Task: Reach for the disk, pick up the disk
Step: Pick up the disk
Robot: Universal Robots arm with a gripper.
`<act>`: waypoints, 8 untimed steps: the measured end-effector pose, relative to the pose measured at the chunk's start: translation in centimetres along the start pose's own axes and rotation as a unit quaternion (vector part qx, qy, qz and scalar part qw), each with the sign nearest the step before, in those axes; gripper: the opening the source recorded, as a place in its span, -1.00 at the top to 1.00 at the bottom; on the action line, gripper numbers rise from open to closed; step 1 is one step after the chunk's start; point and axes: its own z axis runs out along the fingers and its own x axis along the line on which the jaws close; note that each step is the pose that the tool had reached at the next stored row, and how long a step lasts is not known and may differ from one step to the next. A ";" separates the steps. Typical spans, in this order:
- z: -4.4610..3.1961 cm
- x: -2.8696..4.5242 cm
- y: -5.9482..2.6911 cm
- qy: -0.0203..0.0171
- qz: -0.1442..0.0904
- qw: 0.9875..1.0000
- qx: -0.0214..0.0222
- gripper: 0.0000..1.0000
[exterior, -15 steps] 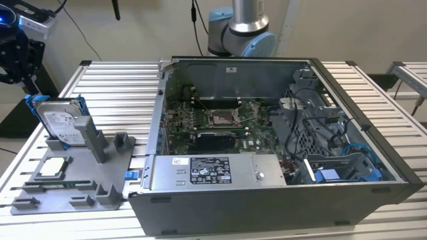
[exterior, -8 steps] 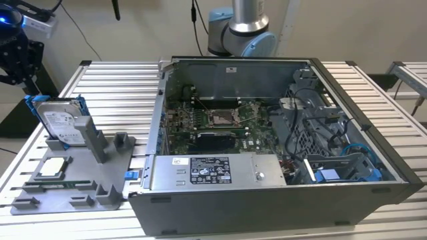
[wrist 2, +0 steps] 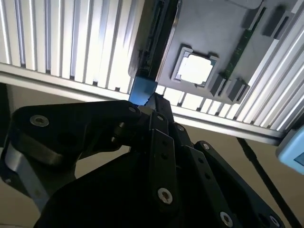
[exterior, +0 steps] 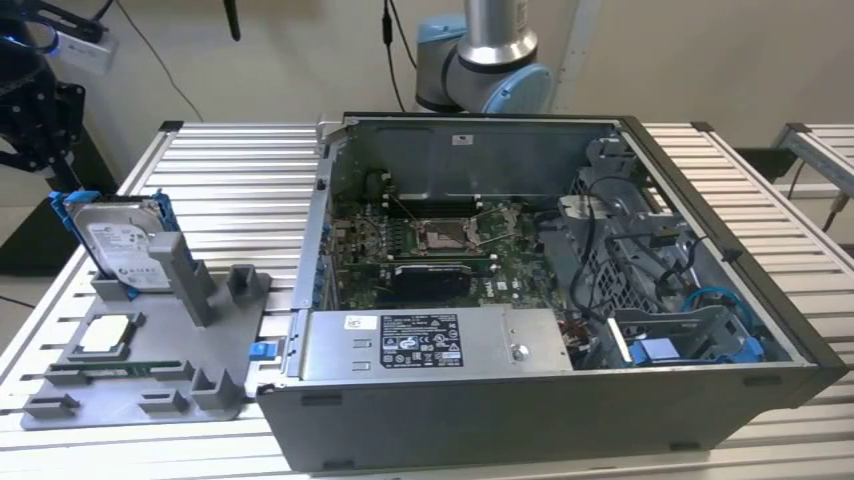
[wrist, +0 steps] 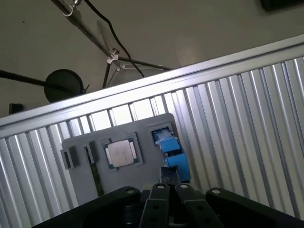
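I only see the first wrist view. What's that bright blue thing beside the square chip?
Observer: In the exterior view it belongs to the disk, a silver drive with blue rails standing upright in the grey holder.
Operator: Anything else on that table?
Observer: An open computer case stands at the exterior view's right of the holder.
Operator: Is the hand holding the disk?
Observer: In the second wrist view the hand is close to the blue rails; contact I cannot tell.
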 end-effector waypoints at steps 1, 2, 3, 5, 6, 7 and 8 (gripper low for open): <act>0.02 0.00 -0.01 0.000 -0.006 1.000 0.000 1.00; 0.05 -0.01 -0.02 0.000 -0.012 1.000 0.000 1.00; 0.07 -0.01 -0.03 0.000 -0.017 1.000 0.000 1.00; 0.10 -0.02 -0.07 0.000 -0.028 1.000 0.000 1.00; 0.10 -0.02 -0.10 0.000 -0.032 0.999 0.000 1.00; 0.10 -0.04 -0.13 0.000 -0.035 0.999 0.000 1.00; 0.10 -0.05 -0.13 0.000 -0.036 0.999 0.000 1.00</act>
